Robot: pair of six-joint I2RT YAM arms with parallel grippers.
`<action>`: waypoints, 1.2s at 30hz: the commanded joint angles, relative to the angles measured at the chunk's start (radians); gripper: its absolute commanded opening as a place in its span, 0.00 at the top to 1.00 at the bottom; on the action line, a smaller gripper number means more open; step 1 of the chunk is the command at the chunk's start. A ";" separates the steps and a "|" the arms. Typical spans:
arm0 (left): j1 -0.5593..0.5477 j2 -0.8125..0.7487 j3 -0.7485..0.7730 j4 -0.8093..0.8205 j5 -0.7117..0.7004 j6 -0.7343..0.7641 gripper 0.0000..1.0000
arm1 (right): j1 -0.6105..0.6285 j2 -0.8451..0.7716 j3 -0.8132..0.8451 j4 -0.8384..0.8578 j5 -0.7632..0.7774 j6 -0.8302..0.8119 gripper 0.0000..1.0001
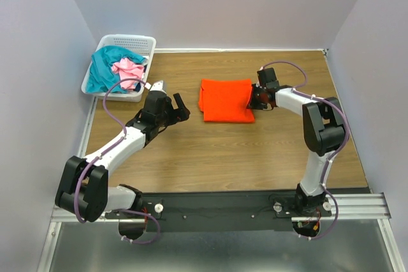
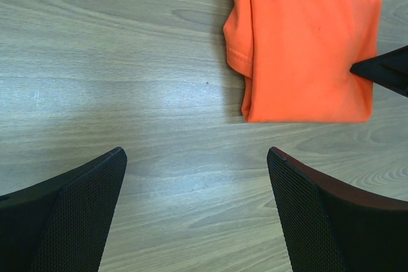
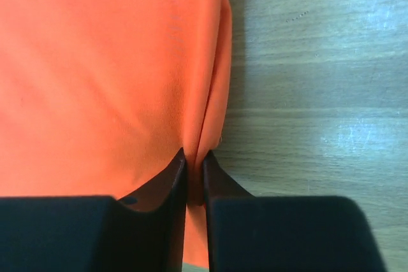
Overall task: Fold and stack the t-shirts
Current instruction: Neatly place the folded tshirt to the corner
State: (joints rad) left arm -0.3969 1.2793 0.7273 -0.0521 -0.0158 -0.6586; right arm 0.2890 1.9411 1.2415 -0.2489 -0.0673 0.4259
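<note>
Top camera: mounted high behind the arm bases (image 1: 306, 203), angled down over the whole table (image 1: 223, 157). Left wrist camera: looks straight down at the wood, moderately near. Right wrist camera: very close, also downward. All three views share the orange t-shirt (image 1: 224, 100).

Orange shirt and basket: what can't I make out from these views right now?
The orange shirt: collar, out of sight in every view; wrist views crop its edges.
The basket: anything beneath the teal shirt and pink shirt, top view, covered by their heap.
Cloth layers pinched: right wrist view, hidden between the shut right jaws.
</note>
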 commanded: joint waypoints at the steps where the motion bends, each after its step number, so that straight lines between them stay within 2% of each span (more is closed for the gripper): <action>1: -0.005 -0.017 0.004 -0.018 -0.041 0.019 0.02 | 0.009 0.004 -0.050 -0.021 0.038 -0.039 0.88; 10: -0.005 -0.032 0.035 -0.022 -0.047 0.054 0.02 | 0.006 -0.185 -0.203 -0.160 0.199 -0.107 0.91; 15: -0.005 -0.035 0.031 -0.008 -0.023 0.073 0.02 | -0.007 -0.318 -0.295 -0.265 0.241 -0.107 0.91; 19: -0.003 -0.043 0.023 0.001 -0.021 0.083 0.02 | -0.054 -0.390 -0.309 -0.332 0.296 -0.078 0.92; 28: -0.003 -0.044 0.040 0.005 -0.019 0.105 0.02 | -0.168 -0.351 -0.271 -0.481 0.530 -0.127 0.98; 36: 0.001 -0.044 0.061 -0.011 -0.036 0.131 0.02 | -0.325 -0.306 -0.206 -0.494 0.754 -0.217 0.99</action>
State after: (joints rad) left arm -0.3969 1.2564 0.7567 -0.0620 -0.0349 -0.5579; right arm 0.0334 1.6161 0.9836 -0.7101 0.5106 0.2775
